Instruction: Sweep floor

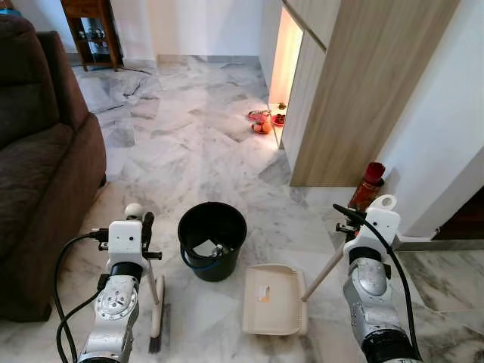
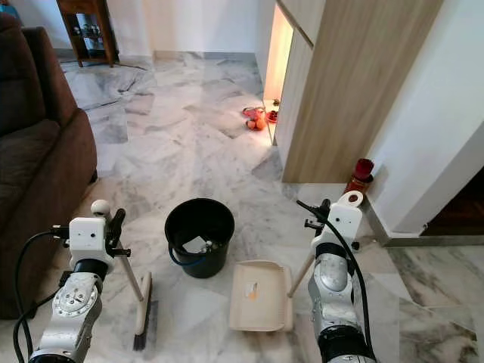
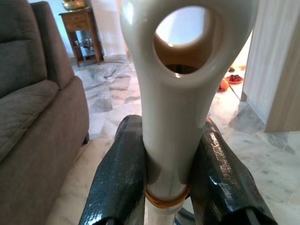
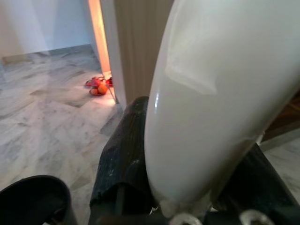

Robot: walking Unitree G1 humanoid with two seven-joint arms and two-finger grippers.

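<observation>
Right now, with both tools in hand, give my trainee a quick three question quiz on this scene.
1. True or false: the dustpan lies flat on the floor.
2. What stands between the brush and the dustpan? A) black bucket B) red bottle C) sofa
3. Which gripper holds the brush handle?

Key:
1. True.
2. A, the black bucket.
3. The left gripper, its jaws shut on the handle; the right gripper holds the dustpan's handle.

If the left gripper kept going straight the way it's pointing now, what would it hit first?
Probably nothing close. The left gripper, shut on the broom handle, points across bare marble floor toward the far wall, to the right of the wooden side table beside the brown sofa. Depth is unclear.
</observation>
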